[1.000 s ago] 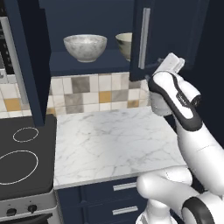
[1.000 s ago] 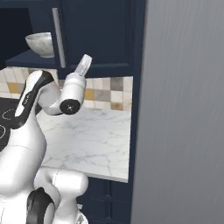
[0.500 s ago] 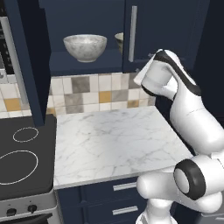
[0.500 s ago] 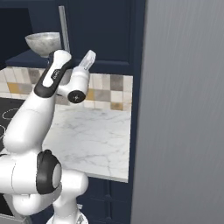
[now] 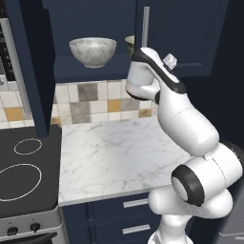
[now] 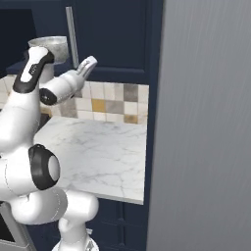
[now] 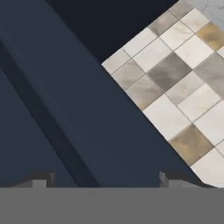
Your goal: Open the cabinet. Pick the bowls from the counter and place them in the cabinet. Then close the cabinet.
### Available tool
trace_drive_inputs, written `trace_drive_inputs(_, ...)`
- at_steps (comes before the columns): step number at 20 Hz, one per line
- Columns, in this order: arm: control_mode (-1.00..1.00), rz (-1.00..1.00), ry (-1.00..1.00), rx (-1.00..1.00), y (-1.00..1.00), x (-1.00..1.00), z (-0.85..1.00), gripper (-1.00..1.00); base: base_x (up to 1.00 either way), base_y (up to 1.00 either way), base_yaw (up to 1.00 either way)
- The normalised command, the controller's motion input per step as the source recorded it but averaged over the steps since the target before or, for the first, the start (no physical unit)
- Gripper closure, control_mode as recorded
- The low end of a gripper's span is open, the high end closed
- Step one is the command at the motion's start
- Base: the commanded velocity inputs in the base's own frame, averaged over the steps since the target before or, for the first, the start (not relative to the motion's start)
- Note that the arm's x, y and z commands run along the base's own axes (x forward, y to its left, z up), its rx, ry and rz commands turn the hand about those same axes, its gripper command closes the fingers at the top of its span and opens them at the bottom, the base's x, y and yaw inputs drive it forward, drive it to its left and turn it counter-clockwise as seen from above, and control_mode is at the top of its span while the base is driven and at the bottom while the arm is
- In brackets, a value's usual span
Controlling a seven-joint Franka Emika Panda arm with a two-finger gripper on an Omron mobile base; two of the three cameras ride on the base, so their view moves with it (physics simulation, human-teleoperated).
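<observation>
The navy cabinet's left door [image 5: 26, 66] stands wide open. Its right door [image 5: 186, 33] is swung almost shut, with the silver bar handle [image 5: 145, 26] at its inner edge. On the shelf sits the marbled bowl [image 5: 93, 51]; the beige bowl [image 5: 129, 44] peeks out behind the right door. My gripper [image 5: 170, 59] is raised close to the lower face of the right door, right of the handle [image 6: 72, 37]. In the hand view the gripper [image 7: 107, 179] is open, fingertips [image 7: 41, 180] wide apart, nothing between them, navy door panel just ahead. No bowl stands on the marble counter [image 5: 119, 152].
A black stovetop [image 5: 24, 176] adjoins the counter on the left. Navy drawers [image 5: 136, 203] run below the counter edge. A tiled backsplash [image 5: 95, 100] lies behind. A tall grey panel [image 6: 206, 122] walls off the right side in the right base view.
The right cabinet door has swung further toward shut, covering more of the beige bowl. My arm has followed it leftward and upward, with the fingers still spread.
</observation>
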Motion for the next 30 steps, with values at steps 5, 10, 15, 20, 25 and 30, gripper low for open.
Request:
trace_drive_inputs(5,-1.00,0.00,0.04,0.13,-0.34,-0.19,0.28,-1.00,0.00,0.00,0.00)
trace_drive_inputs(10,-1.00,0.02,0.03,0.14,-0.33,-0.23,0.29,-1.00,0.00,0.00,0.00)
trace_drive_inputs(15,-1.00,0.05,0.00,0.10,-0.13,-0.20,0.39,-1.00,0.00,0.00,0.00)
trace_drive_inputs(20,-1.00,0.02,0.11,0.05,-0.14,-0.31,0.30,-1.00,0.00,0.00,0.00)
trace_drive_inputs(25,-1.00,0.00,0.34,0.00,-0.19,-0.52,0.06,-1.00,0.00,0.00,0.00)
trace_drive_inputs(30,-1.00,0.00,0.19,0.00,-0.03,-0.90,0.31,-1.00,0.00,0.00,0.00)
